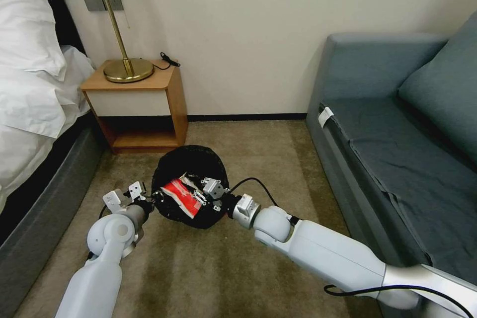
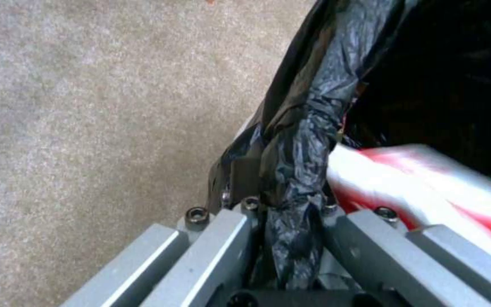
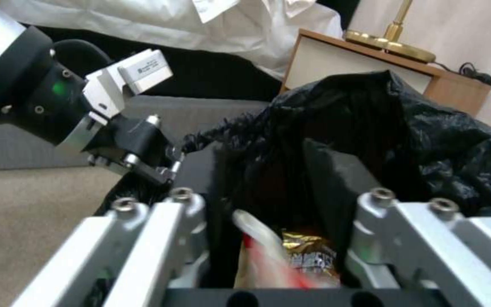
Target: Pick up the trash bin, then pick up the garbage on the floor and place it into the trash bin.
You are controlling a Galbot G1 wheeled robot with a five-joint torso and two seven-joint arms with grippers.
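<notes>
The trash bin (image 1: 190,186) is set on the carpet (image 1: 208,268), in front of the nightstand (image 1: 136,109). The bed (image 1: 35,104) lies left, the sofa (image 1: 397,134) right. The left gripper (image 1: 155,198) is clamped on the bin's left rim; the right gripper (image 1: 198,194) is placed over its mouth, above a wrapper (image 1: 181,196) inside.

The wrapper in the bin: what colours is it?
Red and white wrapper, clearest in the head view.

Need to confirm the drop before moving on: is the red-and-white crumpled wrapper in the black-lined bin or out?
In. The red-and-white crumpled wrapper lies inside the black-lined bin's mouth, under the open right gripper.
</notes>
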